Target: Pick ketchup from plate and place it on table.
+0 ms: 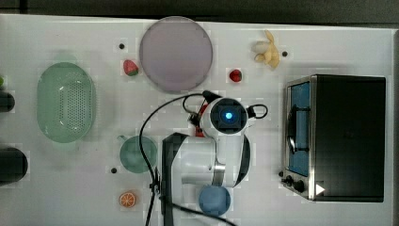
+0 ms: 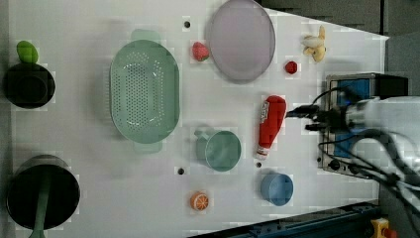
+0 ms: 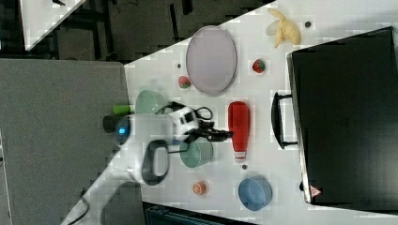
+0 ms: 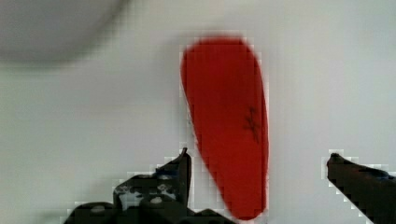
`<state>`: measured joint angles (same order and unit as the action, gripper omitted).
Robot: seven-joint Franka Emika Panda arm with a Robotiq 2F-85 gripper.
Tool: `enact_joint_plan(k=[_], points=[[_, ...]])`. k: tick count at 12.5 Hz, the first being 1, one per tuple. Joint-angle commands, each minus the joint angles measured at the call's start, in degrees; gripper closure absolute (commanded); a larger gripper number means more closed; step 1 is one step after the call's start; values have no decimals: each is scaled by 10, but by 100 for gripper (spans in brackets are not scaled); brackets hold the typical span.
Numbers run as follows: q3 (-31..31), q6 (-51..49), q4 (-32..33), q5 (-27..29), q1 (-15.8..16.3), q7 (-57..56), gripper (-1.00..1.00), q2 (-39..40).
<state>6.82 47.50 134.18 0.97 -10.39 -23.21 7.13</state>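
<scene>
The ketchup point(image 2: 270, 125), a slim red bottle, lies flat on the white table point(image 1: 56, 188), apart from the pale lilac plate point(image 2: 241, 39), its white cap tip toward the blue bowl. In the wrist view my gripper point(image 4: 259, 161) is open, and its two dark fingertips point(image 4: 184, 163) stand either side of the ketchup point(image 4: 229, 135) without touching it. In the right view the gripper point(image 3: 220, 134) hangs just beside the ketchup point(image 3: 239, 124). In the top view the arm covers most of the ketchup point(image 1: 203, 111). The plate point(image 1: 175, 53) has nothing on it.
A toaster oven point(image 1: 343, 136) stands at the top view's right. A green cup point(image 1: 138, 154) and a blue bowl point(image 1: 214, 200) sit near the arm's base, a green basket point(image 1: 66, 102) at the top view's left. Two strawberries point(image 1: 131, 68) point(image 1: 235, 75) flank the plate, near a banana point(image 1: 267, 49).
</scene>
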Motion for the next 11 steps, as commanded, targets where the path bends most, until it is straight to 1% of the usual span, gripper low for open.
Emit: enact_joint_plan(k=[1,3,5,7,8,9,11], points=[[10,-66,-98,-1,1,169,-100,-61],[13,-185,-168,-1,1,235,-100,-83],[14,-294,-243,-1,1,239,-100,-88],[13,-373,-308,-2,1,239,-100,-87],[12,-410,-327,-2,1,239,-100,-87],[12,-425,-338,-2,1,239,-100,-87],[9,-423,-341,-3,1,239,-100,-87]])
